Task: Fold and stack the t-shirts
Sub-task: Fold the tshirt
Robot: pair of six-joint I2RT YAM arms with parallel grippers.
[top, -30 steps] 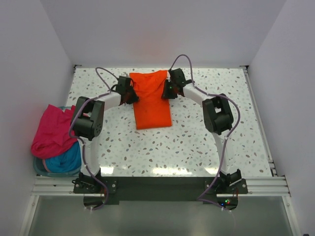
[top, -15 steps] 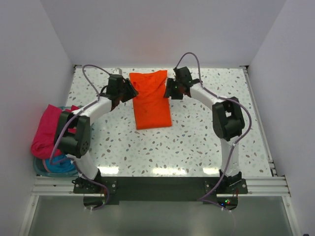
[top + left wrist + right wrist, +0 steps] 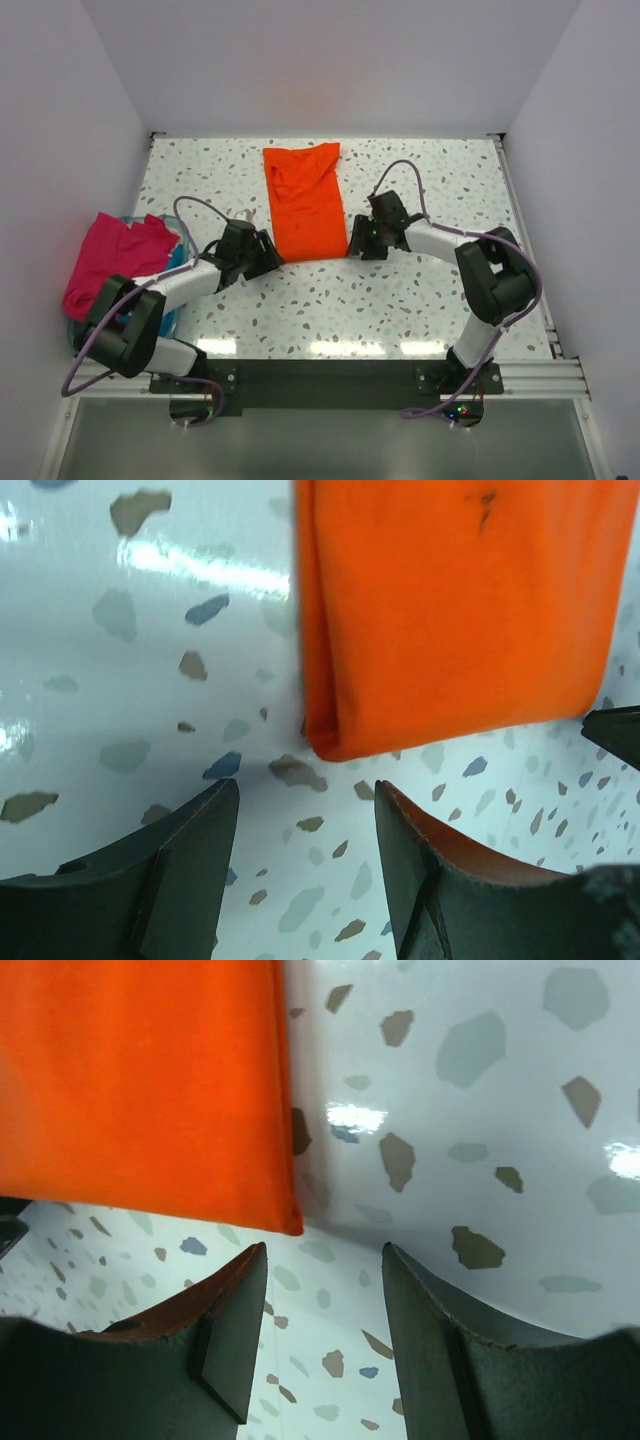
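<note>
The vivid orange cloth t-shirt (image 3: 305,205) lies on the speckled table (image 3: 420,310), folded into a long narrow strip, so the crosswise fold is probably still to come. The magenta-pink shirt (image 3: 110,262) (heaped at the left edge) awaits folding. The left gripper (image 3: 305,825) and right gripper (image 3: 325,1305) both gape empty, each just short of one near corner of the strip.

1. Overhead view: bright, even white light from above. A faint warm tint sits on the back wall (image 3: 320,70) above the orange t-shirt (image 3: 305,200).
2. Glare: pale streaks along the near edge of the glossy table (image 3: 400,300), and white patches on it in both wrist views.
3. Shadows are soft and short, tucked under the arms and the cloth edge.
4. Wrist views: speckles fairly sharp. The left gripper fingers (image 3: 170,880) and right gripper fingers (image 3: 450,1360) are dark and soft-edged.
5. The orange is heavily saturated, so folds are hard to read.
</note>
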